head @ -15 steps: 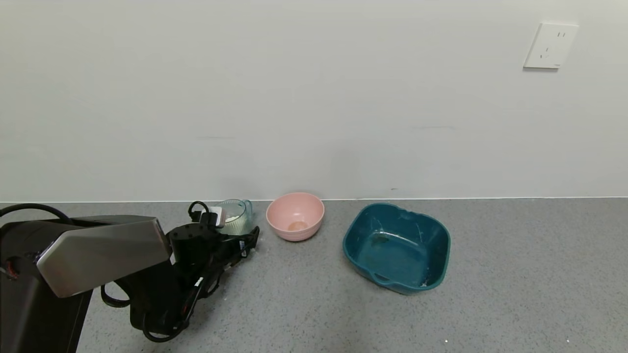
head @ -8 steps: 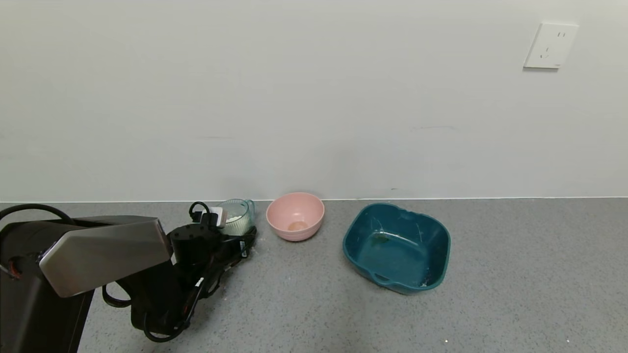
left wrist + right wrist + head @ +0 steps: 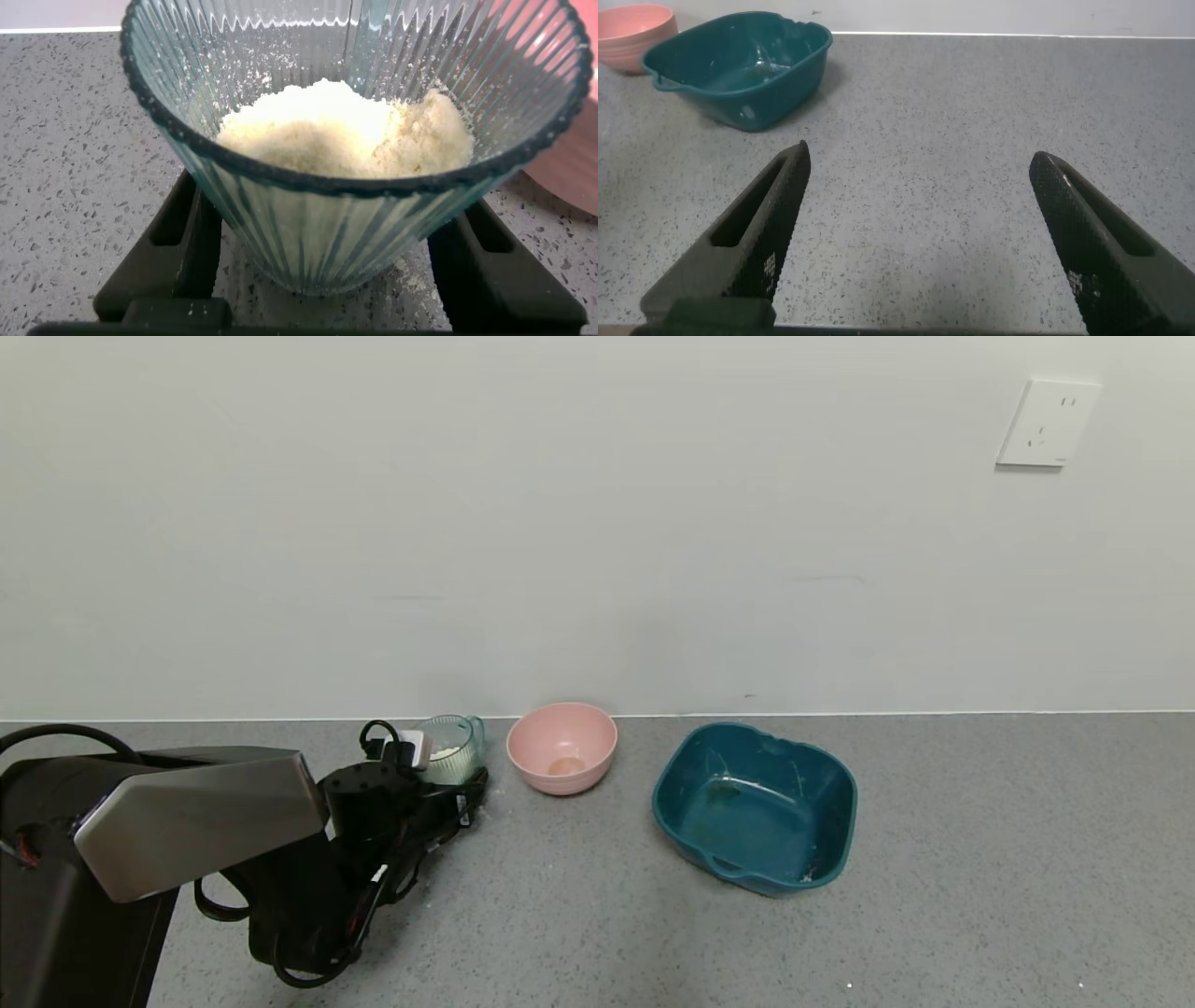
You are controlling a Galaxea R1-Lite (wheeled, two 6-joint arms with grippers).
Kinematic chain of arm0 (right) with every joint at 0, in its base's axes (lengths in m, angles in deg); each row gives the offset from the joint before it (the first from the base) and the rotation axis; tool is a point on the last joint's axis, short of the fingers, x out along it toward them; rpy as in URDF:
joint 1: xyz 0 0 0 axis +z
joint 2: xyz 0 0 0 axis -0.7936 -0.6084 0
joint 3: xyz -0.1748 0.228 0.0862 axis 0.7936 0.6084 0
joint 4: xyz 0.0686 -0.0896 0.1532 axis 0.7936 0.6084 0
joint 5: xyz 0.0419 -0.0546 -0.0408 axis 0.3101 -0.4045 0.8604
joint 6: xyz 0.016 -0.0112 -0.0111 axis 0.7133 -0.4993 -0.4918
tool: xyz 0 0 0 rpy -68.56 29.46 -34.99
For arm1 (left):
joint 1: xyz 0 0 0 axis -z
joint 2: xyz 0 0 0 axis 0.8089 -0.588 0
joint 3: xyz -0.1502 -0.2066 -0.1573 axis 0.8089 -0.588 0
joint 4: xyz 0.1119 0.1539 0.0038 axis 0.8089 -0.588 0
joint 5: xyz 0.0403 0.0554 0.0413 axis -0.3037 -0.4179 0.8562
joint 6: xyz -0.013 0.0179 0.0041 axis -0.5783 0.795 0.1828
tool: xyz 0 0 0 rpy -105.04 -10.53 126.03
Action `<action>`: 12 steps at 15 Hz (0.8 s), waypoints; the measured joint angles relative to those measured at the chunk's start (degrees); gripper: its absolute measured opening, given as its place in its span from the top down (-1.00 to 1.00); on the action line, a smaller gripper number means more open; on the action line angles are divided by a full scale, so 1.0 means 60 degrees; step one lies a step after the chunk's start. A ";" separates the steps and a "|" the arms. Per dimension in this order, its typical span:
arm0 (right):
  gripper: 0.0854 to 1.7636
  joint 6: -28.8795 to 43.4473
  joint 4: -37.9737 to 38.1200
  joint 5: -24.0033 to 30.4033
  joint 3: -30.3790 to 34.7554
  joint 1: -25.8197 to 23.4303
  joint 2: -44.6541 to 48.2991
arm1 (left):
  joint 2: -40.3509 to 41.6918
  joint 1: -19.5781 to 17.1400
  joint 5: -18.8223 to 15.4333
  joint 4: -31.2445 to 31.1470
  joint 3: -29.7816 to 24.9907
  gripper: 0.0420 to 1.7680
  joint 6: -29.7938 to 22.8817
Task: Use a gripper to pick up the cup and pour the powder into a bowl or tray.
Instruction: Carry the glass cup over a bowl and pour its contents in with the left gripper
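The black left gripper (image 3: 322, 257) has its fingers closed on the ribbed, transparent blue-green plastic cup (image 3: 451, 748), still full of white powder (image 3: 350, 126), at nine o'clock of the empty pink bowl (image 3: 562, 748); lift and pour remain, right gripper (image 3: 920, 238) idle, open.

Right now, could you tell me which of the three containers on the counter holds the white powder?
The ribbed clear cup, between the left gripper fingers; the pink bowl and teal tub hold no heap.

Black left arm (image 3: 308, 887), looped cables, grey metal panel, flat black fingers (image 3: 159, 252).
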 joint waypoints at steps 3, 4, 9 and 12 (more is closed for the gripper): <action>-0.94 0.0000 0.0000 0.0000 0.0000 0.0000 0.0000 | 0.0055 -0.0004 0.0004 -0.0010 -0.0087 -0.43 0.0004; -0.94 0.0000 0.0000 0.0000 0.0000 0.0000 0.0000 | 0.0091 -0.0004 0.0037 -0.0039 -0.0114 -0.43 0.0004; -0.94 0.0002 0.0000 0.0000 0.0000 0.0000 0.0000 | 0.0776 0.0000 0.0284 -0.1150 0.0014 -0.43 0.0069; -0.94 0.0000 0.0000 0.0000 0.0000 0.0000 0.0000 | 0.1676 0.0000 0.0325 -0.2674 0.0410 -0.43 0.0315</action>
